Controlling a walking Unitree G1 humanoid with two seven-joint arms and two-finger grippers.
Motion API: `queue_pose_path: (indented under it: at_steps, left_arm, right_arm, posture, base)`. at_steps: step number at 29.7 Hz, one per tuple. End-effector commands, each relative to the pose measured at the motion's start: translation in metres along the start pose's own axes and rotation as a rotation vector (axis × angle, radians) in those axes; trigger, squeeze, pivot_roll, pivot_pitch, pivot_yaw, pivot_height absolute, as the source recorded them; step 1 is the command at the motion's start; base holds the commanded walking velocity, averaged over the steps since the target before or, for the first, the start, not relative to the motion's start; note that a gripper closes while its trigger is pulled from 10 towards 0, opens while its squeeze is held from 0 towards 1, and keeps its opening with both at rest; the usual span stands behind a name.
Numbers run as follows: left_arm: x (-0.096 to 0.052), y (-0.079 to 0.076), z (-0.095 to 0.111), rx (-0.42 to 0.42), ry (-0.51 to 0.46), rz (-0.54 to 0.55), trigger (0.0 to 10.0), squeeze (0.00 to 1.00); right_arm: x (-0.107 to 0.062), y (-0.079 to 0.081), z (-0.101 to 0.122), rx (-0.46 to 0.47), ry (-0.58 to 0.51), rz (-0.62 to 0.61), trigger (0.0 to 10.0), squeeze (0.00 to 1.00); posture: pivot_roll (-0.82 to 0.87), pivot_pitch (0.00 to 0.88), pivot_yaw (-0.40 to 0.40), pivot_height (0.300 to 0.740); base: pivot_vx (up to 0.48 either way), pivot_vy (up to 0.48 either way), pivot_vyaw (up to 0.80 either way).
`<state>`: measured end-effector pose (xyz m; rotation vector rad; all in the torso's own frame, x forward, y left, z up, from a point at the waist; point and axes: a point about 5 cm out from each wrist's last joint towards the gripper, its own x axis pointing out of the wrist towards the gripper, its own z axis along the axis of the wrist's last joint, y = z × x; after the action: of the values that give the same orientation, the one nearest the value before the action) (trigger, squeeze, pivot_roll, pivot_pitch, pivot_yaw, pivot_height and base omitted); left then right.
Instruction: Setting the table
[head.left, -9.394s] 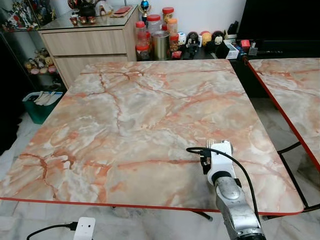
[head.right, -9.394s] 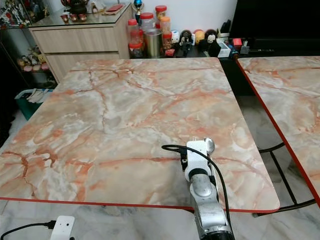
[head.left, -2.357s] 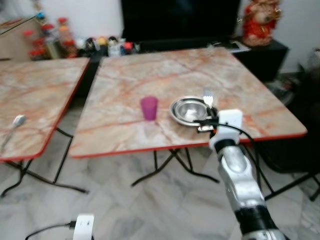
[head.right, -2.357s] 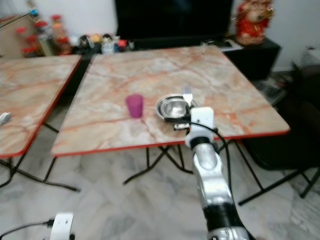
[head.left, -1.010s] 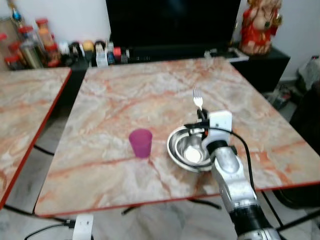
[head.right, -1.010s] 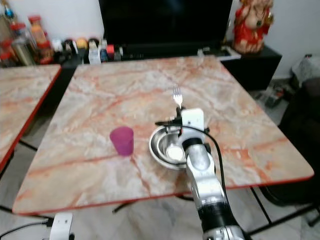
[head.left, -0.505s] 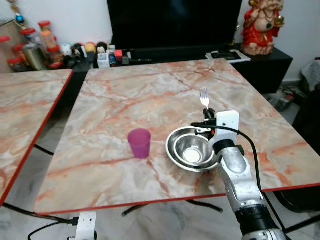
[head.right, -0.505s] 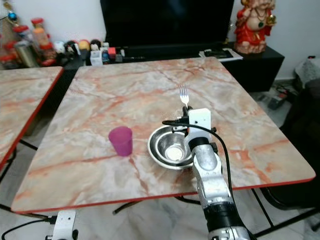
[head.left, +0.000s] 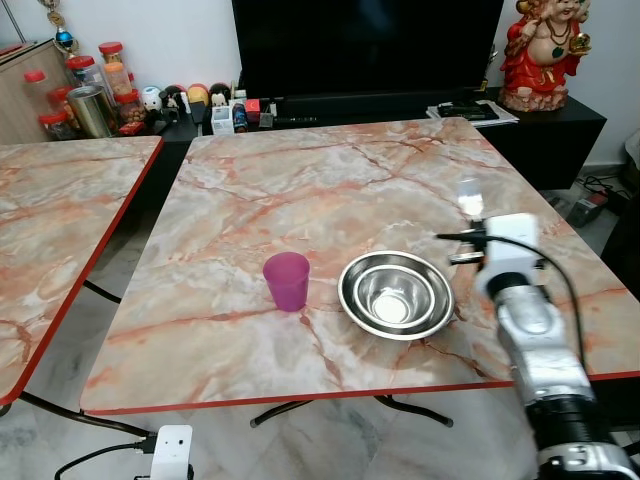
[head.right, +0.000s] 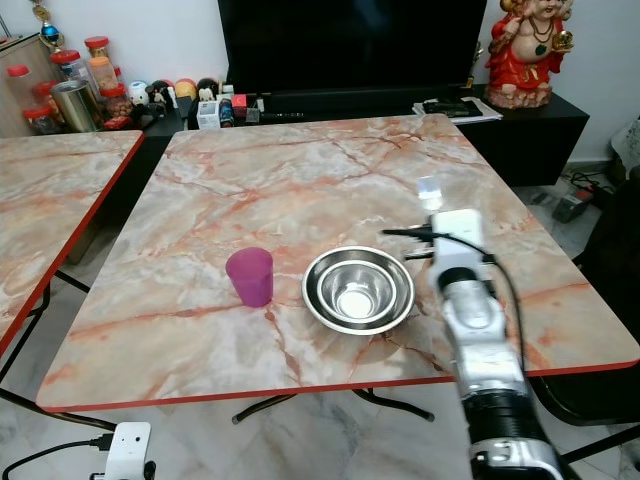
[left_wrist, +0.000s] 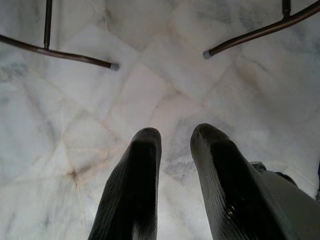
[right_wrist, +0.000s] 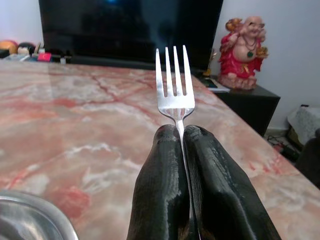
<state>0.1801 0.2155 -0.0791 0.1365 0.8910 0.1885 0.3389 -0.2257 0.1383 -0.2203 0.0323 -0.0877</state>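
- Your right gripper (right_wrist: 182, 131) has its fingers pressed together on a fork (right_wrist: 173, 82), pinching the handle so the tines stick out past the tips.
- In the head views the fork (head.left: 467, 193) sits above the table (head.left: 300, 190), just right of the bowl (head.left: 396, 293) and toward the right edge; it looks to be held clear of the surface, though you can't be sure of the gap.
- On the table you already have a steel bowl near the front edge, which seems to be two nested bowls, and a purple cup (head.left: 287, 280) just to its left, upright and apart from it.
- So, judging by the layout, cup and bowl are placed and the fork is the piece in hand; it is not yet laid down.
- What likely remains: lower the fork flat onto the bare marble right of the bowl, then let go. Watch the table's right edge, which is close to that spot.
- Your left gripper (left_wrist: 172, 137) hangs idle over the floor tiles, fingers slightly spread and holding nothing.
- A second table (head.left: 60, 220) stands to the left.
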Motion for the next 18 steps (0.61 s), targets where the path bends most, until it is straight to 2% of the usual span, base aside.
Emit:
queue_pose_path:
  at_steps: [1,4,7,9,18]
  left_arm:
    - [0.000,0.004,0.000,0.004,0.011,0.000,10.0,0.00]
    - [0.001,0.004,0.000,0.003,0.012,-0.001,10.0,0.00]
    - [0.001,0.005,0.000,0.004,0.015,-0.003,10.0,0.00]
    - [0.001,0.005,0.000,0.003,0.017,-0.005,10.0,0.00]
    - [0.000,0.005,-0.002,-0.001,0.023,-0.020,10.0,0.00]
  right_arm:
    - [0.003,0.000,-0.002,0.007,0.028,0.014,10.0,0.00]
    - [0.003,-0.002,-0.010,0.004,0.077,0.024,10.0,0.00]
    - [0.002,0.000,-0.023,0.061,0.137,0.038,10.0,0.00]
    - [0.002,0.000,-0.029,0.064,0.173,0.041,10.0,0.00]
    - [0.001,-0.004,-0.038,0.071,0.223,0.021,10.0,0.00]
  posture:
    - [-0.07,0.000,0.045,0.740]
    - [-0.07,0.000,0.046,0.740]
    - [-0.06,0.000,0.048,0.740]
    - [-0.06,0.000,0.048,0.740]
    - [-0.06,0.000,0.051,0.740]
  base:
    - [0.000,0.000,0.00]
    - [0.000,0.000,0.00]
    - [0.000,0.000,0.00]
    - [0.000,0.000,0.00]
    - [0.000,0.000,0.00]
